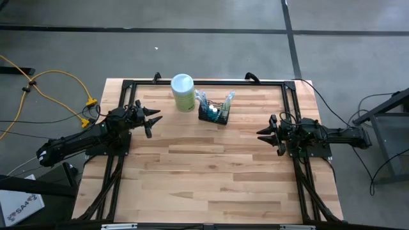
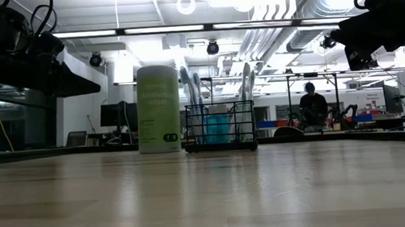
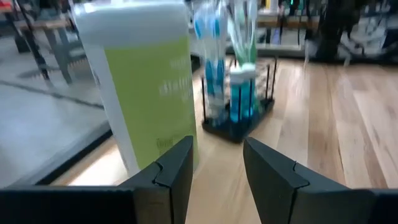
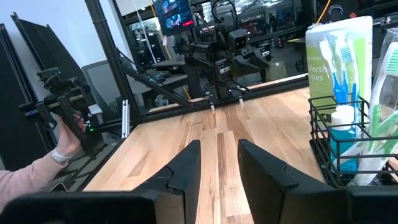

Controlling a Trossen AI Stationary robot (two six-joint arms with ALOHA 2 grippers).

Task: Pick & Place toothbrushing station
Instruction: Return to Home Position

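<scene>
Mesh caddy (image 1: pixel 213 115) holds toothbrushes (image 4: pixel 329 59), at far table edge just beside green canister (image 1: pixel 183 93). Left gripper (image 1: pixel 153 121), right gripper (image 1: pixel 262 135) — fingers apart, empty. Retract straight back — left stays off canister.

Toothbrushes (image 1: pixel 203 100) upright in mesh caddy (image 1: pixel 213 117); canister (image 1: pixel 183 92) just left; both near table (image 1: pixel 211 176) far edge.

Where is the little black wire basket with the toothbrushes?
In the high view, the small black wire-mesh basket stands near the upper edge of the wooden table, just right of the white-lidded pale green canister.
</scene>
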